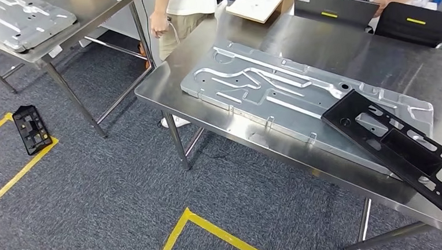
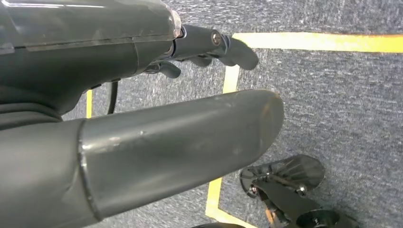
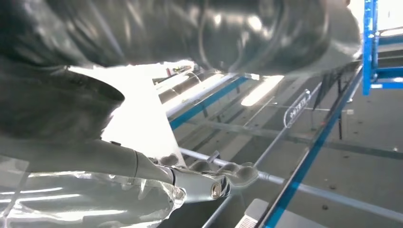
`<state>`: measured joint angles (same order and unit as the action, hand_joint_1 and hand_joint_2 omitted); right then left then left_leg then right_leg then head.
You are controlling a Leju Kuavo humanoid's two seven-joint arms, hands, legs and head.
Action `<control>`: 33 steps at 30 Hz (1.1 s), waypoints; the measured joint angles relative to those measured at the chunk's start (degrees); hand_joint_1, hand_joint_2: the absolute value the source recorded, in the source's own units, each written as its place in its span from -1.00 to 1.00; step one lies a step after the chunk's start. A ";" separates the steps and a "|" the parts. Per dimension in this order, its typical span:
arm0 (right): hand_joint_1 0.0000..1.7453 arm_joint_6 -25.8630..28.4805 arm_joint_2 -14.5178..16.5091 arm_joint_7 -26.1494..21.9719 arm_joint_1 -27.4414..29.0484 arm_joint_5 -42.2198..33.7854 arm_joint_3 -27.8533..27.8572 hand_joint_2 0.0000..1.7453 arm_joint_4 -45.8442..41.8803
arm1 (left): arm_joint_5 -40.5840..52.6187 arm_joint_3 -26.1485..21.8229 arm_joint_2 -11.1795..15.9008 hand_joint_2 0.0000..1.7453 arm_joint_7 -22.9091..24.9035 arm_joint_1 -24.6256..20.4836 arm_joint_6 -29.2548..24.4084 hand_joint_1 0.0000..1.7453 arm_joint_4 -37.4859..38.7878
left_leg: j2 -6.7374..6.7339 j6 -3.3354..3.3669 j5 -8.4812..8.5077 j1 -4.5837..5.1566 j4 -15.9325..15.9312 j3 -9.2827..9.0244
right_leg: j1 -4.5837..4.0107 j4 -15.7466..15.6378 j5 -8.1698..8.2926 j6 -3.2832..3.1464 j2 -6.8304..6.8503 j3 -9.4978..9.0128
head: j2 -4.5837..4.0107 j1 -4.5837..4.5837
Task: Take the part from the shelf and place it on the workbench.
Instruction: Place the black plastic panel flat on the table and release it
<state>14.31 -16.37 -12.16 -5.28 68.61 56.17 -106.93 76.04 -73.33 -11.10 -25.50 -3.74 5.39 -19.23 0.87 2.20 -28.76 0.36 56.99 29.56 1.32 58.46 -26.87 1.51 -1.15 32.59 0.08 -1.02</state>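
A long black plastic frame part (image 1: 403, 148) lies slanted across the right end of the steel workbench (image 1: 341, 42). Its far end is over a large grey stamped metal plate (image 1: 274, 90), and its near end runs out of the picture at the lower right. In the right wrist view my right hand (image 3: 209, 183) points up at ceiling lights and blue shelf beams. Its thumb is blurred above and a dark shape sits by the palm, so I cannot tell whether it holds anything. My left hand (image 2: 209, 47) hangs over the carpet, fingers apart and holding nothing.
A second black part (image 1: 32, 129) lies on the carpet by yellow floor tape (image 1: 19, 172). A second steel table (image 1: 56, 30) carrying another grey plate stands at the back left. A person (image 1: 183, 11) stands behind the workbench, near a cardboard box (image 1: 260, 1), a laptop (image 1: 333, 5) and a black case (image 1: 412, 23).
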 joint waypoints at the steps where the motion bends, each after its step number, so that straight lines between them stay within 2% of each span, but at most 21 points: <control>1: -1.00 -0.08 0.00 0.00 0.04 0.00 0.00 -1.00 -0.08 | 0.00 0.00 -0.02 -1.00 -0.01 0.00 -0.07 -1.00 -0.01 | 0.15 -0.34 -0.15 -0.07 0.18 0.02 | 0.06 -0.14 0.03 -0.37 0.42 -0.05 | 0.00 0.01; 3: -1.00 -0.22 0.01 0.01 0.14 -0.01 0.00 -1.00 -0.31 | 0.00 0.00 -0.03 -1.00 -0.01 0.05 -0.10 -1.00 -0.01 | 0.11 -1.04 -1.83 -0.12 2.61 1.10 | 0.30 -0.51 0.13 -1.20 1.37 -0.21 | -0.01 0.02; 6: -1.00 -0.43 0.11 0.02 0.33 -0.01 0.00 -1.00 -0.55 | -0.01 0.00 -0.17 -1.00 -0.02 0.13 -0.08 -1.00 -0.01 | -0.28 -1.68 -6.90 -0.44 13.27 6.50 | 0.17 -0.61 0.06 -1.87 2.82 -0.19 | -0.01 0.02; 7: -1.00 -0.48 0.19 0.03 0.39 -0.01 0.00 -1.00 -0.55 | -0.02 0.00 -0.23 -1.00 -0.02 0.19 -0.07 -1.00 -0.01 | -0.36 -1.80 -7.58 -0.55 16.07 8.00 | 0.09 -0.59 0.03 -1.91 3.28 -0.19 | -0.01 0.02; 8: -1.00 -0.55 0.31 0.04 0.45 -0.01 0.00 -1.00 -0.55 | -0.03 0.00 -0.27 -1.00 -0.01 0.27 -0.06 -1.00 -0.01 | -0.45 -1.87 -7.14 -0.63 16.91 8.57 | 0.02 -0.54 -0.01 -1.93 3.75 -0.20 | -0.01 0.02; 9: -1.00 -0.63 0.42 0.05 0.51 0.00 0.00 -1.00 -0.56 | -0.05 0.00 -0.28 -1.00 -0.01 0.32 -0.05 -1.00 -0.01 | -0.60 -1.89 -5.69 -0.67 15.59 8.09 | -0.01 -0.46 -0.08 -1.92 4.20 -0.24 | -0.01 0.02; 10: -1.00 -0.70 0.52 0.06 0.56 0.01 0.00 -1.00 -0.56 | -0.07 0.00 -0.27 -1.00 -0.01 0.34 -0.05 -1.00 -0.02 | -1.05 -1.81 -3.63 -0.66 12.57 6.72 | -0.03 -0.34 -0.18 -1.86 4.65 -0.30 | -0.01 0.02; 12: -1.00 -0.75 0.66 0.08 0.65 0.02 0.00 -1.00 -0.65 | -0.09 0.00 -0.27 -1.00 -0.01 0.22 -0.05 -1.00 -0.03 | -3.49 -1.28 -0.27 -0.38 5.31 3.40 | -0.22 0.03 -0.46 -1.50 5.46 -0.33 | -0.01 0.02; 14: -1.00 -0.75 0.70 0.09 0.74 0.03 -0.01 -1.00 -0.80 | -0.10 0.00 -0.28 -1.00 -0.01 0.08 -0.05 -1.00 -0.04 | -5.14 -0.59 0.65 -0.01 1.64 2.15 | -0.54 0.23 -0.61 -0.90 6.38 -0.35 | -0.01 0.01; 16: -1.00 -0.77 0.70 0.09 0.76 0.07 -0.02 -1.00 -0.92 | -0.11 0.00 -0.33 -1.00 -0.02 0.12 -0.05 -1.00 -0.04 | -4.20 0.05 0.87 -0.01 0.97 2.25 | -0.60 0.17 -0.71 -0.27 7.33 -0.50 | -0.01 -0.01; 18: -1.00 -0.81 0.69 0.08 0.81 0.16 -0.05 -1.00 -0.98 | -0.11 0.00 -0.50 -1.00 -0.01 0.20 -0.06 -1.00 -0.04 | -2.99 0.75 1.49 -0.22 0.41 2.06 | -0.33 1.59 -2.14 0.33 5.61 -0.08 | -0.01 -0.03; 20: -1.00 -0.85 0.68 0.08 0.93 0.31 -0.09 -1.00 -1.00 | -0.11 -0.01 -0.63 -1.00 -0.01 0.14 -0.08 -1.00 -0.04 | -1.84 1.26 1.94 -0.30 0.16 2.12 | -0.10 7.29 -5.73 0.70 2.55 2.38 | -0.01 -0.05; 22: -1.00 -0.86 0.69 0.09 1.21 0.48 -0.09 -1.00 -0.99 | -0.11 -0.02 -0.64 -1.00 -0.01 0.07 -0.09 -1.00 -0.04 | -0.47 1.46 2.07 -0.23 0.24 2.29 | -0.04 14.14 -8.53 0.81 1.54 5.58 | -0.01 -0.05; 23: -1.00 -0.86 0.69 0.09 1.33 0.54 -0.09 -1.00 -0.99 | -0.11 -0.02 -0.65 -1.00 -0.01 0.07 -0.09 -1.00 -0.04 | 0.28 1.48 2.09 -0.21 0.32 2.32 | 0.00 15.43 -8.41 0.84 1.48 6.23 | -0.01 -0.05; 24: -1.00 -0.86 0.69 0.09 1.39 0.58 -0.09 -1.00 -0.99 | -0.11 -0.02 -0.67 -1.00 -0.01 0.10 -0.09 -1.00 -0.04 | 1.06 1.46 2.07 -0.22 0.44 2.30 | 0.05 14.64 -7.18 0.84 1.39 5.90 | -0.01 -0.05; 25: -1.00 -0.85 0.69 0.09 1.40 0.61 -0.09 -1.00 -1.00 | -0.11 -0.02 -0.70 -1.00 -0.01 0.13 -0.09 -1.00 -0.04 | 1.83 1.37 2.01 -0.26 0.62 2.25 | 0.12 11.66 -5.06 0.82 1.02 4.52 | -0.01 -0.05; 27: -1.00 -0.82 0.68 0.08 1.45 0.73 -0.09 -1.00 -1.03 | -0.11 -0.02 -0.75 -1.00 -0.01 0.09 -0.09 -1.00 -0.04 | 3.31 0.98 1.78 -0.28 1.22 2.47 | 0.41 4.34 -1.79 0.68 -1.39 1.19 | -0.01 -0.05; 29: -1.00 -0.80 0.68 0.03 1.66 0.95 -0.12 -1.00 -1.20 | -0.10 -0.02 -0.78 -1.00 -0.09 -0.03 -0.13 -1.00 -0.04 | 4.65 0.34 1.76 -0.32 1.65 3.11 | 0.44 1.05 -1.23 0.44 -3.05 -0.14 | -0.01 -0.04; 31: -1.00 -0.77 0.70 -0.05 1.85 1.36 -0.23 -1.00 -1.46 | -0.10 -0.02 -0.74 -1.00 -0.25 0.01 -0.24 -1.00 -0.04 | 5.83 -0.38 1.92 -0.44 1.66 3.65 | 0.37 0.81 -1.26 -0.05 -2.04 -0.14 | -0.01 -0.02; 32: -1.00 -0.75 0.72 -0.10 1.91 1.66 -0.40 -1.00 -1.57 | -0.10 -0.02 -0.70 -1.00 -0.36 0.09 -0.32 -1.00 -0.04 | 5.47 -0.70 1.67 -0.44 1.97 3.85 | 0.43 0.59 -1.20 -0.42 -1.39 -0.27 | -0.01 -0.02; 33: -1.00 -0.73 0.74 -0.14 2.02 2.02 -0.65 -1.00 -1.70 | -0.10 -0.02 -0.66 -1.00 -0.49 0.13 -0.42 -1.00 -0.04 | 4.41 -1.03 0.89 -0.38 3.07 4.37 | 0.50 0.37 -1.12 -0.84 -0.67 -0.40 | -0.01 0.02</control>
<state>13.58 -15.63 -12.30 -3.26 70.64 55.52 -108.63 75.94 -73.35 -11.76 -25.99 -3.62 4.97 -19.28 5.27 1.17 -27.87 -0.02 60.06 33.93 1.82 58.83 -27.99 0.67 -1.81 32.18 0.07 -1.00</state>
